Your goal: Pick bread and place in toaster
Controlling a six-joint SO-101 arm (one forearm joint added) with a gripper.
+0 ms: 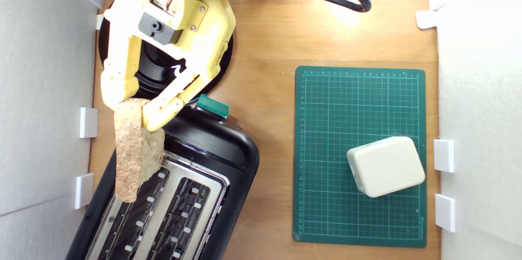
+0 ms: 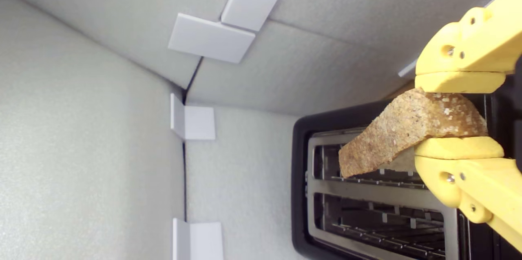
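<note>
Exterior view: yellow gripper point(image 1: 132, 111) clamps the bread point(image 1: 132, 154) at its upper end, crust edge on; the slice hangs above the toaster point(image 1: 220, 158), over the slot nearer the exterior view's left; cream box point(image 1: 385, 166) rests on the green cutting mat point(image 1: 326, 101), well apart. Wrist view: both fingers point(image 2: 461, 147) press the bread point(image 2: 403, 133); the slice sits clear above the toaster point(image 2: 301, 194) slots, not inserted.
</note>
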